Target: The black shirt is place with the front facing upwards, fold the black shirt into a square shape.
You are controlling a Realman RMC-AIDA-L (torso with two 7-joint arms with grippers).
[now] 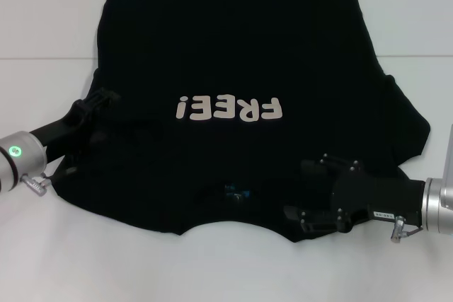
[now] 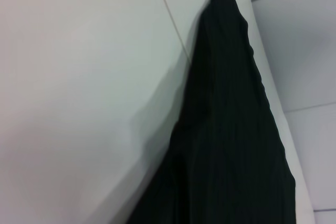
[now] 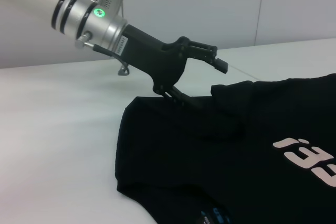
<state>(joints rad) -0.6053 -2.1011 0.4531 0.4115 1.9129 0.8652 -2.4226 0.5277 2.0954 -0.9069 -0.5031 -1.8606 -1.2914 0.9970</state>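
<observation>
Here, scene: a white table point(image 1: 49, 26) carries the black shirt point(image 1: 233, 47), with one end effector at each of its near corners.
Shirt position: the black shirt lies spread front up across the middle of the table, collar toward the robot and hem running off the far edge of the head view.
Lettering: the off-white "FREE!" print point(image 1: 230, 109) sits on the chest and reads upside down from the head camera; part of it also shows in the right wrist view.
Neck label: a small blue label point(image 1: 236, 192) shows just inside the collar at the near edge.
Shirt shape: the left sleeve is bunched inward, the right one lies spread outward, and the near edge curves unevenly with a few folds.
Left end effector: the left end effector point(image 1: 103, 99) is at the shirt's left sleeve, low over the table; in the right wrist view its fingers stand apart, the upper one point(image 3: 212, 59) above the cloth and the lower one point(image 3: 181, 98) down at the sleeve's edge, so it is open around the fabric edge rather than clamped.
Left wrist camera: it shows only a raised ridge of black cloth against the white table.
Right end effector: the right end effector point(image 1: 311, 189) is held above the shirt near the right shoulder, beside the collar; its black fingers blend into the black cloth, but they are open.
</observation>
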